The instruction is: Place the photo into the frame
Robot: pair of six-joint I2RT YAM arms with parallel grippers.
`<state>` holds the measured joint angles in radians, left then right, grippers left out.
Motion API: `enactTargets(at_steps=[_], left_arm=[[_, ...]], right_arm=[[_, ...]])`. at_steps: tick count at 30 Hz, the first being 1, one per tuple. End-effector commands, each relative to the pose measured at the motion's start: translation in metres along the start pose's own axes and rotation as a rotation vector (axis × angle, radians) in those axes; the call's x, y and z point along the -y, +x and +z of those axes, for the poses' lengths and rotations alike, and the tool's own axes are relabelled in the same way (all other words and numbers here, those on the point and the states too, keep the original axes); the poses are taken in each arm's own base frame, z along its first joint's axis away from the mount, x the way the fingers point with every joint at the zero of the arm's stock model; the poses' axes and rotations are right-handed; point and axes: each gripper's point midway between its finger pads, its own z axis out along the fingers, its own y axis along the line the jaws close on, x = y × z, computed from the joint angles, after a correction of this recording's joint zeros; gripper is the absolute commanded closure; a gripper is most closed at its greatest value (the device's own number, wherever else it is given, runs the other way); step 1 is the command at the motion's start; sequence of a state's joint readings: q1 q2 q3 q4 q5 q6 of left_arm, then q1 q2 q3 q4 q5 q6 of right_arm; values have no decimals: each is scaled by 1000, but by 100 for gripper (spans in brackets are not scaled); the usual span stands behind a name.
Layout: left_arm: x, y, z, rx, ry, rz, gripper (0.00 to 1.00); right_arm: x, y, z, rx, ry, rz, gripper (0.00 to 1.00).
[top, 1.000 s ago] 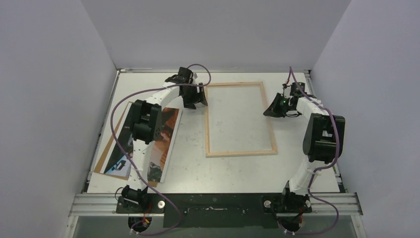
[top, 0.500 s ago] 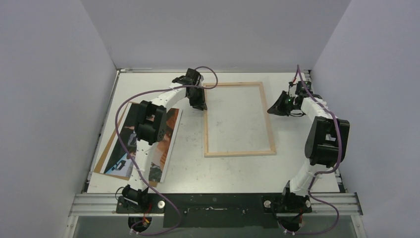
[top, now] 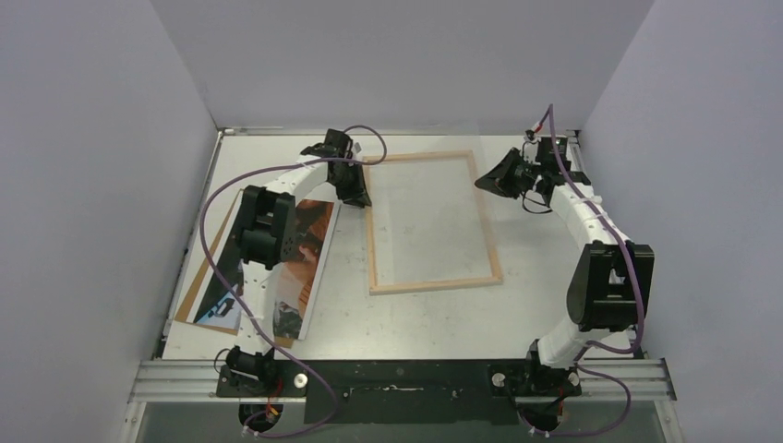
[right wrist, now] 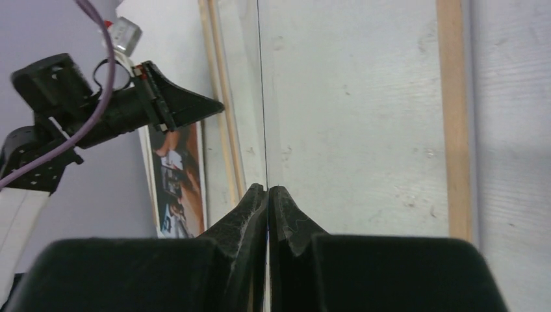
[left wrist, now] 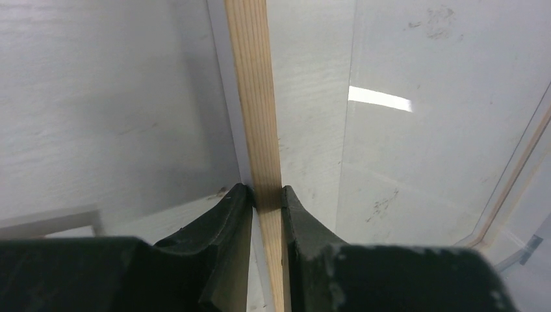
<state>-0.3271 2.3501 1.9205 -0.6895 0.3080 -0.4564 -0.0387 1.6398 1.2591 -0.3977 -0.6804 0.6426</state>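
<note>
Table w/ the frame flat mid-table, bare-wood back up, long axis running away from the bases, slightly skewed. The photo lies just left of it on a brown backing board, under the left arm, roughly parallel, so left arm's nearer. Clear pane over the frame opening, right edge looks lifted. Left gripper pinches the frame's left rail nr far corner; right gripper pressed tight on the pane's thin edge.

The left pincer grips the frame by its pale wooden rail, clear pane alongside.
</note>
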Motion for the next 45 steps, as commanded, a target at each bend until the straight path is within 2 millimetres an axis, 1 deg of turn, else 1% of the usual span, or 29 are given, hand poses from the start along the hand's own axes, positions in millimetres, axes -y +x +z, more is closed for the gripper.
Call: enactTargets(at_steps=[1, 2, 4, 6, 9, 11, 13, 16, 19, 24, 27, 31, 32, 34, 35, 36, 39, 41, 43, 45], left_arm=[[-61, 30, -3, -105, -99, -74, 99], [-62, 24, -7, -92, -77, -100, 99], [-58, 12, -16, -65, -16, -142, 94], [-51, -3, -27, -27, 53, -180, 85], [-41, -26, -50, 35, 144, -214, 68], [-39, -39, -65, 75, 185, -236, 62], [-39, -50, -79, 112, 227, -258, 59], [-42, -62, -94, 152, 265, -277, 54], [-44, -67, -100, 164, 280, -275, 50], [-43, -69, -101, 161, 294, -272, 48], [-53, -71, -100, 174, 241, -290, 48], [-90, -71, -99, 200, 73, -368, 49], [-98, -70, -99, 205, 51, -385, 49], [-103, -68, -98, 205, 39, -401, 50], [-116, -70, -101, 217, 23, -425, 50], [-123, -70, -102, 222, 13, -436, 50], [-134, -68, -103, 223, -13, -450, 50], [-139, -68, -103, 222, -23, -457, 50], [-143, -67, -102, 222, -29, -461, 50], [-146, -67, -101, 219, -35, -464, 51]], right_arm=[[-63, -20, -1, 121, -164, -3, 100], [-70, -20, 0, 124, -184, 13, 100], [-84, -23, 1, 135, -225, 24, 100], [-99, -26, -1, 142, -262, 17, 100], [-120, -29, -6, 150, -300, -2, 100], [-133, -28, -6, 146, -340, -7, 100], [-144, -26, -6, 138, -367, -9, 100], [-155, -21, -2, 115, -389, -9, 100], [-173, -21, -2, 113, -453, -15, 100], [-203, -23, -6, 101, -564, -22, 100], [-218, -19, -5, 78, -626, -38, 100], [-237, -6, -1, 29, -701, -75, 100], [-242, -2, -1, 20, -722, -79, 100], [-249, 2, -1, 6, -748, -91, 100], [-254, 5, -2, 0, -763, -101, 100], [-258, 6, -3, -3, -777, -107, 100], [-271, 7, -11, -4, -822, -113, 100], [-276, 9, -14, -8, -828, -119, 100], [-278, 12, -15, -14, -822, -126, 100], [-271, 14, -8, -23, -782, -133, 100]])
